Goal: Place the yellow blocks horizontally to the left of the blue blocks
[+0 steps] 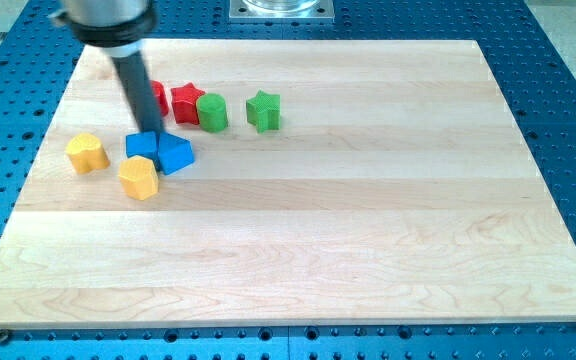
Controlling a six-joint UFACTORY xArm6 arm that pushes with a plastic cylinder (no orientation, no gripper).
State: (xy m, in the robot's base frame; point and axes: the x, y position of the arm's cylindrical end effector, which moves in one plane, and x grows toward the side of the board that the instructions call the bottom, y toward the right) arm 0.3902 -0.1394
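Note:
Two blue blocks sit side by side at the view's upper left: a blue cube (142,145) and a blue wedge-like block (176,154), touching. One yellow block (87,152) lies apart to the left of the blue cube. A second yellow block (139,177) lies just below the blue cube, touching it or nearly so. My tip (154,131) is at the top edge of the blue pair, about where the two blocks meet. The rod slants up to the view's upper left.
A red block (157,96) is partly hidden behind the rod, with a red star (187,102) to its right. A green cylinder (212,112) and a green star (263,110) follow in the same row. The wooden board (368,230) lies on a blue perforated table.

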